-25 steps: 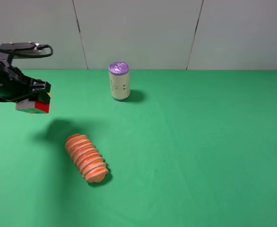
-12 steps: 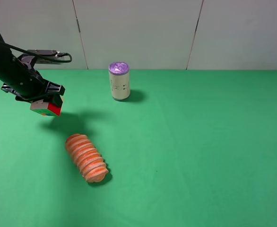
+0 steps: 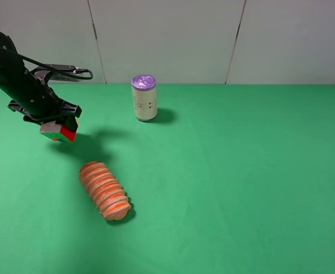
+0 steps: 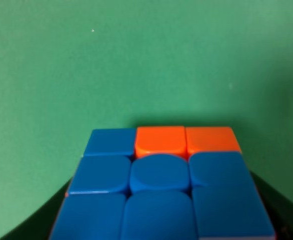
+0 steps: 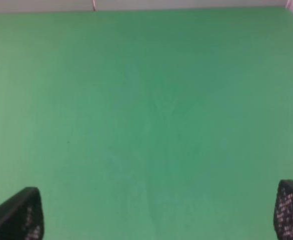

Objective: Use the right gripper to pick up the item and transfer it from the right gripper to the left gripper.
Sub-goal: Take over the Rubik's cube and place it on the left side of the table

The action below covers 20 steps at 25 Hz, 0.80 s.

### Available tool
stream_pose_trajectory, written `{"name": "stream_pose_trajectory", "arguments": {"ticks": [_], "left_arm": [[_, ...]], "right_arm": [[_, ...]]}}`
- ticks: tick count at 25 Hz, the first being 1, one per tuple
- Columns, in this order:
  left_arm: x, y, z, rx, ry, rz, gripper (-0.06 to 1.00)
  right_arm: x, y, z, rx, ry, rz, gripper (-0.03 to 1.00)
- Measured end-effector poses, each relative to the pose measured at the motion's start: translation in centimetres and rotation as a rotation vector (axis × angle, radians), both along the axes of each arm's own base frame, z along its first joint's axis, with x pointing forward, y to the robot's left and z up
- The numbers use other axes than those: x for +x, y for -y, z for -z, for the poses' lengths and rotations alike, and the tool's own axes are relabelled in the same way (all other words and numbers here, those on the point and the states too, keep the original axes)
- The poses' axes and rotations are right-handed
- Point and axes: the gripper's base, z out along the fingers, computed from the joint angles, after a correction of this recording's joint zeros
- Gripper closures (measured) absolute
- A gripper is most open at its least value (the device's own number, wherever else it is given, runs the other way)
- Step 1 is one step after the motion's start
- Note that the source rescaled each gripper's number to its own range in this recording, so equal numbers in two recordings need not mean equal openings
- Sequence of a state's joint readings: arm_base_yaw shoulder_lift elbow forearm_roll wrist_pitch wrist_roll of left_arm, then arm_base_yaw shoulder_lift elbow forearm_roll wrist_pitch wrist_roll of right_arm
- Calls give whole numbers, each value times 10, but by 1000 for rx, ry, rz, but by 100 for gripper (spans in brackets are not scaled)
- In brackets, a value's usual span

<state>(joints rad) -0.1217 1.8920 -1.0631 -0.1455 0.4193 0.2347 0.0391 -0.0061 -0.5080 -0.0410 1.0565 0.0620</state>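
Observation:
The item (image 3: 59, 132), a small puzzle cube showing red and green sides, hangs above the green table at the left, held by my left gripper (image 3: 56, 127), which is shut on it. In the left wrist view the item (image 4: 159, 182) fills much of the lower half with mostly blue squares and two orange ones. My right gripper (image 5: 159, 220) is open in the right wrist view, one fingertip (image 5: 19, 215) at each lower corner, with only green cloth between them. The right arm does not show in the high view.
A ridged orange loaf (image 3: 104, 190) lies on the green table (image 3: 242, 171) below and right of the cube. A purple-lidded can (image 3: 144, 97) stands upright near the back wall.
My left arm has carried the cube to the right and slightly lower, toward the table's middle. The loaf and can have not moved.

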Motion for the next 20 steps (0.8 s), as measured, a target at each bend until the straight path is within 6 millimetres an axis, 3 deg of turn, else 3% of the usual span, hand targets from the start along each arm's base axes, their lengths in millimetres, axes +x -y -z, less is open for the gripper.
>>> {"name": "stream_pose_trajectory", "arguments": {"ticks": [7, 8, 11, 12, 15, 20], "left_arm": [[0, 0, 0, 4, -4, 5, 94], [0, 0, 0, 4, -5, 5, 90], [0, 0, 0, 4, 2, 2, 28], [0, 0, 0, 4, 2, 1, 16], [0, 0, 0, 3, 2, 0, 1], [0, 0, 0, 3, 0, 0, -4]], "right_arm": [[0, 0, 0, 0, 0, 0, -3], [0, 0, 0, 0, 0, 0, -3], [0, 0, 0, 0, 0, 0, -3], [0, 0, 0, 0, 0, 0, -3], [0, 0, 0, 0, 0, 0, -3], [0, 0, 0, 0, 0, 0, -3]]}}
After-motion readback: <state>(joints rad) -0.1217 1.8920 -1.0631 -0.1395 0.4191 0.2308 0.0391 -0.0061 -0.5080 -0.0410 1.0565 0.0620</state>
